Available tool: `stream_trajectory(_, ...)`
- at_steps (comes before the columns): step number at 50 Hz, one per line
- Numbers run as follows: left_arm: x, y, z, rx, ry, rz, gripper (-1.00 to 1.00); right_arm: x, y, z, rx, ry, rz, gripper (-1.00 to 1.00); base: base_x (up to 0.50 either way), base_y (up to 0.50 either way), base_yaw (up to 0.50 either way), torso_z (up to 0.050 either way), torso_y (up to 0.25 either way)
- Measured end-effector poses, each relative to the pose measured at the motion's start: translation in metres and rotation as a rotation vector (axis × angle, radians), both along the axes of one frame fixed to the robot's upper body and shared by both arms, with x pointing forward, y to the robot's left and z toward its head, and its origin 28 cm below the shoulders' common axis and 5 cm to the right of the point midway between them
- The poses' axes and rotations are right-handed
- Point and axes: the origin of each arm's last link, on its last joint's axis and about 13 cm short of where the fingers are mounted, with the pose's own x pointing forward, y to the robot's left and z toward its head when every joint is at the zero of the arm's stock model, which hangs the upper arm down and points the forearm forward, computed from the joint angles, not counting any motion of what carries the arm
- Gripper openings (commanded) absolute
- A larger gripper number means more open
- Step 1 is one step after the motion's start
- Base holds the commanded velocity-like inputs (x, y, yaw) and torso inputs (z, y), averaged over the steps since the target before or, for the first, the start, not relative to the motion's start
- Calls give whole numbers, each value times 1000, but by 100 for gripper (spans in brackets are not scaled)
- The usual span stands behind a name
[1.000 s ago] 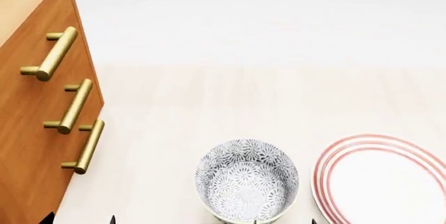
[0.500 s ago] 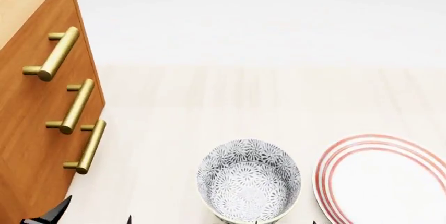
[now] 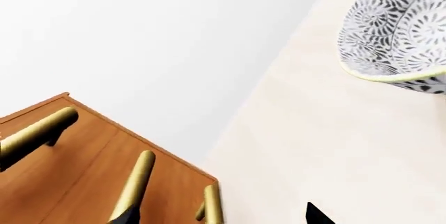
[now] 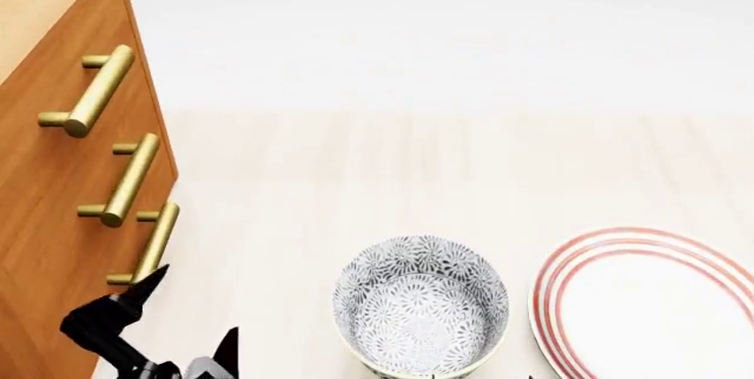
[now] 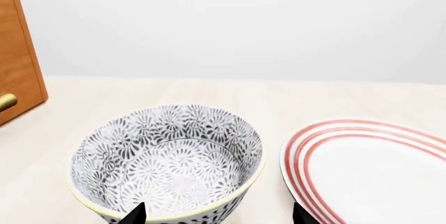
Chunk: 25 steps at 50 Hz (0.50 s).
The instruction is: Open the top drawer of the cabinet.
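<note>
Our left gripper (image 4: 183, 322) has risen into the head view, jaws spread, tip near the lowest handle (image 4: 148, 247). Right gripper (image 5: 216, 214): jaws spread, in front of the bowl (image 5: 167, 161). So we judge the reach begun. The top drawer (image 4: 71, 87) of the cabinet (image 4: 48, 220) sits shut, farther up. Pale wood table (image 4: 412, 167), striped plate (image 4: 648, 308), white wall beyond.

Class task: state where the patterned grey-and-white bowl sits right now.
In the head view, the patterned grey-and-white bowl sits low centre, between the orange-brown cabinet and the red-ringed white plate.
</note>
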Motion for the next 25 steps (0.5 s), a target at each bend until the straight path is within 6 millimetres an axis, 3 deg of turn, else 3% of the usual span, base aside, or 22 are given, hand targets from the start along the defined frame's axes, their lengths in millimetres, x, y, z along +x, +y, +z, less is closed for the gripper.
stream_trajectory(25,17,8,12,367,-55,-15,100,1,-1,0,7,4,-7,100,0,0,0,0,0)
